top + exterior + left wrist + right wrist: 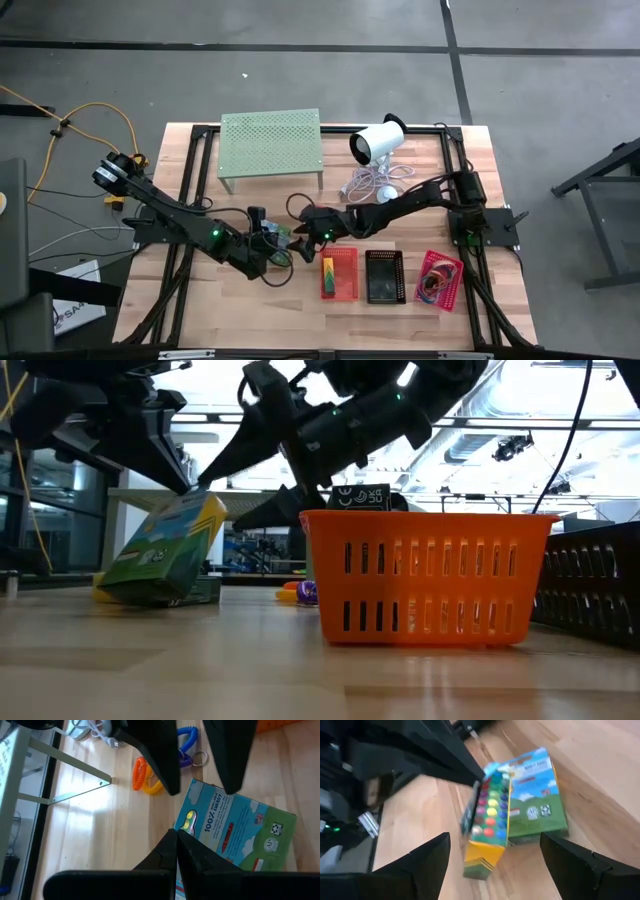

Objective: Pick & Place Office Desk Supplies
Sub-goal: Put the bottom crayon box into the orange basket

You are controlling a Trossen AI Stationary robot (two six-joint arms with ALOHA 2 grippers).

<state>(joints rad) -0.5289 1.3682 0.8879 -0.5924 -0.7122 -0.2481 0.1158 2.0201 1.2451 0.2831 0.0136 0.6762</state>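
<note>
One pack lies on the table (pixel 200 310), another is held tilted in the air in the left jaws (pixel 190 485), which pinch its top edge. Wide-open right jaws (pixel 492 855) hover just beside it. Closing them before the left jaws let go should keep the pack (held only by an edge) from slipping during the handover.

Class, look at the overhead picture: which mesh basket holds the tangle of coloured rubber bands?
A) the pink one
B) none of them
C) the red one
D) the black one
A: the coloured rubber bands lie in the pink mesh basket, the rightmost one.
</note>
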